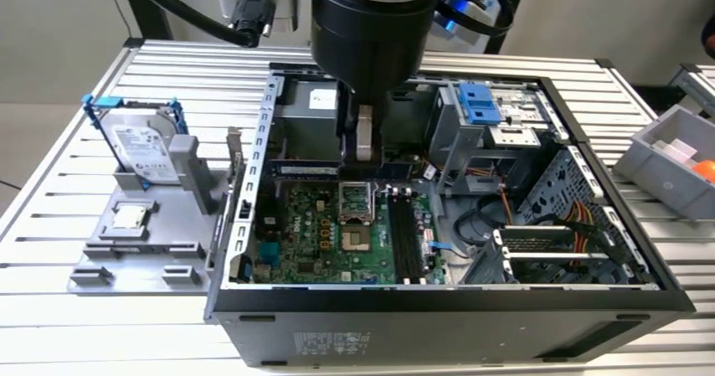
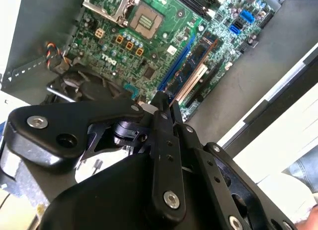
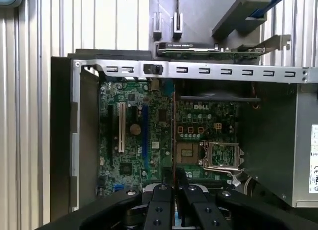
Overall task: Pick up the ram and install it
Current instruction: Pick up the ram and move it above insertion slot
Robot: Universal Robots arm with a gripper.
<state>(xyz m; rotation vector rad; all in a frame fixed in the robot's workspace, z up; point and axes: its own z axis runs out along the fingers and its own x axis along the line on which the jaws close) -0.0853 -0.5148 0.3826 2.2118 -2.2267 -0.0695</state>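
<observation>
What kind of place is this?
Probably a robot lab's computer-building bench: an open black metal computer case with a green motherboard, on a ribbed silver metal table, near a grey plastic parts bin.

Open computer case (image 1: 447,305) on a slatted table (image 1: 90,326): motherboard (image 1: 324,234) inside at the exterior view's left, drive cage (image 1: 491,112) at its right, the ram (image 2: 198,61) in my claw (image 3: 173,180) above the board. Outside the case on that left side, a holder (image 1: 123,254) carries an upright hard drive (image 1: 143,146) and a chip (image 1: 131,217).
</observation>
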